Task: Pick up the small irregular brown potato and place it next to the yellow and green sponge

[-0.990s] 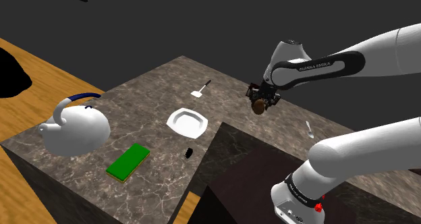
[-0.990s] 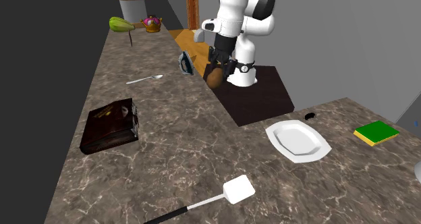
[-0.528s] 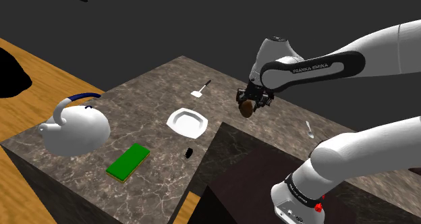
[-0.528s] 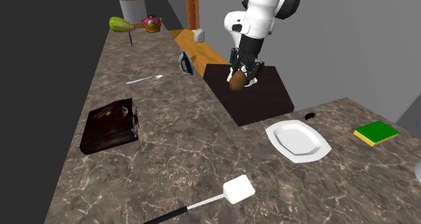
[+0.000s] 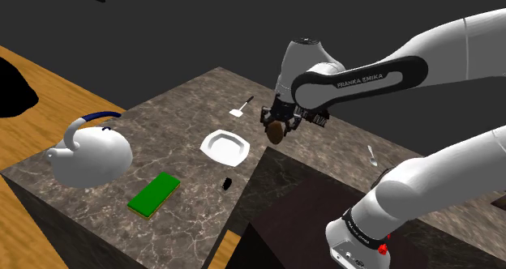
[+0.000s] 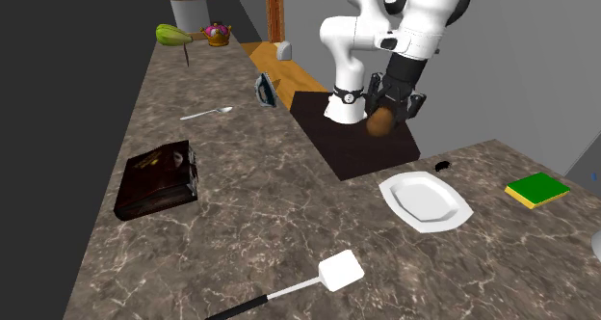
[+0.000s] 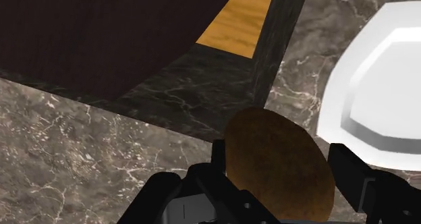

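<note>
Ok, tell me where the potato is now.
The potato is in the gripper, held above the counter, just right of the white plate in the shoulder view, near the dark stand.

Dark veined marble counter [image 5: 174,105] carries all items noted. White plate [image 5: 225,147] lies near the counter's inner corner; a small black object [image 5: 229,182], type not discernible, lies just beside it, apart from the rim. White spatula [image 5: 241,108] with black handle lies flat, well apart from the plate. Spoon [image 6: 207,113] lies flat on the long run of counter. Dark brown case [image 6: 157,179] lies closed near the wall. White teapot [image 5: 87,155] with blue handle stands upright at the counter's end. Wooden floor [image 5: 32,121] shows beyond the counter.
</note>
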Controlling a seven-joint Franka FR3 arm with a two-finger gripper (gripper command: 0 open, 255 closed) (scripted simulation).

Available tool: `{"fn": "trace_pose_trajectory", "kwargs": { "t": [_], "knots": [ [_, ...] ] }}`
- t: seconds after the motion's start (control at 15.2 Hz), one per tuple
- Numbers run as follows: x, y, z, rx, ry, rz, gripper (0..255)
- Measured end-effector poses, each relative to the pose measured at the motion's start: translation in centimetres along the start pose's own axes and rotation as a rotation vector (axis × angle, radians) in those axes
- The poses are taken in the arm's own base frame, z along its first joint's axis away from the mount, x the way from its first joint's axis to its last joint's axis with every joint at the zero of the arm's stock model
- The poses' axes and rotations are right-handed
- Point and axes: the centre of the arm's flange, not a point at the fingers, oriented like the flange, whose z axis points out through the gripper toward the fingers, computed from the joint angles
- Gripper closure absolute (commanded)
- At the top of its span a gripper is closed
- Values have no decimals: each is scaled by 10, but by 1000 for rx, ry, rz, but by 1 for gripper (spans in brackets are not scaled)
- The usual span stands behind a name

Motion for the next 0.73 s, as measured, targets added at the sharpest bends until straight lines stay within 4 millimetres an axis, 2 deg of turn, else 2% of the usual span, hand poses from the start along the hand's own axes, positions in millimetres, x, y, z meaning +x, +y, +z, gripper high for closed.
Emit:
{"fn": "trace_pose_trajectory", "kwargs": {
  "t": [0.73],
  "knots": [
    [-85,-115,-21,0,0,0,255]
  ]
}}
